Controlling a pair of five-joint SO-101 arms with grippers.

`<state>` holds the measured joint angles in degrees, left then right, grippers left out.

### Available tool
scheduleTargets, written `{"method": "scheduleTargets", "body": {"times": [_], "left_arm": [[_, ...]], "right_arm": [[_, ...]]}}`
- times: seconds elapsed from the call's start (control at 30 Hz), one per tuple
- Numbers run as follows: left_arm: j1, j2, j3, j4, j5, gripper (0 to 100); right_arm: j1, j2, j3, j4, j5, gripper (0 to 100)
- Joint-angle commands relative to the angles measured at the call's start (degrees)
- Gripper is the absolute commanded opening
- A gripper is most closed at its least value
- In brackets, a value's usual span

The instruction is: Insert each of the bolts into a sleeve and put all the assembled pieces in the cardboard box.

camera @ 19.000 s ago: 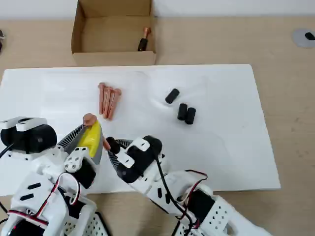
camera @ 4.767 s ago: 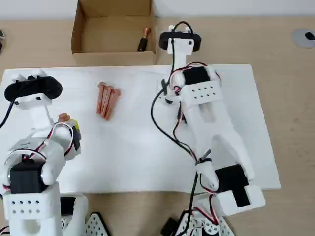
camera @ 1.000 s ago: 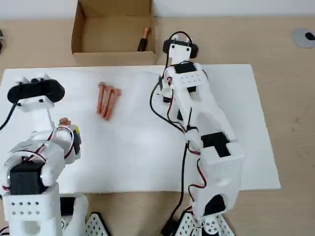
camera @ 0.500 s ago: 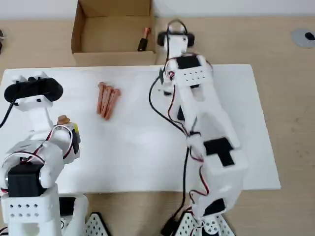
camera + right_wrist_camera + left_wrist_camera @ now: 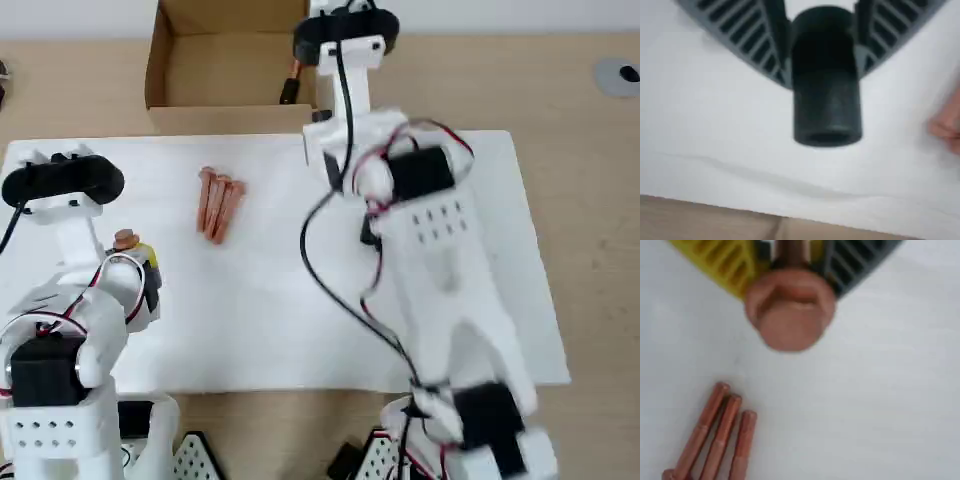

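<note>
Left gripper clamped on a bolt, right gripper clamped on a sleeve.
The bolt's copper head juts out past the left fingers. Three loose bolts lie side by side on the white sheet beyond those fingertips. The black sleeve sticks out between the right fingers, open end outward, above the sheet near its edge. The cardboard box stands beyond that edge.

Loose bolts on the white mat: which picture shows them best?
The high view: the loose bolts lie whole there. The left wrist view crops them partway; the right wrist view catches a coppery blur, perhaps them.
</note>
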<state>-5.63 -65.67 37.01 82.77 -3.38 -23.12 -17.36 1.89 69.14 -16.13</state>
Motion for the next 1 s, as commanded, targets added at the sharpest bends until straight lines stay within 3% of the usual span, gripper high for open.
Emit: {"method": "scheduleTargets", "body": {"times": [0.0,0.13,0.53,0.97], "left_arm": [[-0.5,-0.6,-3.3,-0.4,-0.3,1],[-0.5,-0.6,-3.2,-0.4,-0.3,1],[-0.5,-0.8,-2.7,-0.4,-0.3,1],[-0.5,-0.4,-2.7,-4.1,-0.2,1]], "right_arm": [[-0.7,-10.4,7.5,-4.9,-1.1,1.1],[-1.6,-19.0,19.3,-13.7,-0.9,1.1],[-10.5,-39.3,57.7,-49.9,9.8,1.1],[-14.2,-49.0,82.4,-80.3,12.9,1.1]]}}
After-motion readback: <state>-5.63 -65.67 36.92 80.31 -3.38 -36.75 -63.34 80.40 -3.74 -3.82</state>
